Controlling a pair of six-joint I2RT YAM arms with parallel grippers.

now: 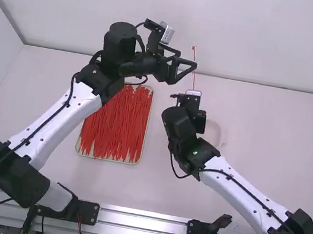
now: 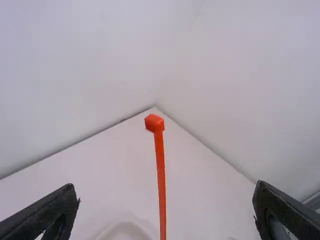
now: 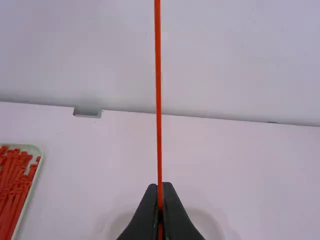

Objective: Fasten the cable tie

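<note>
- Clamping the cable tie (image 3: 158, 100) at its lower end, the right gripper (image 3: 159, 192) holds it upright;
- the left gripper (image 2: 165, 192) is spread wide, its fingers flanking the cable tie without contact.

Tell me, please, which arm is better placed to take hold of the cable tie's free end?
Probably left: the left jaws stand open either side of the upright cable tie, below its head, while the right jaws are shut on its lower end.
</note>
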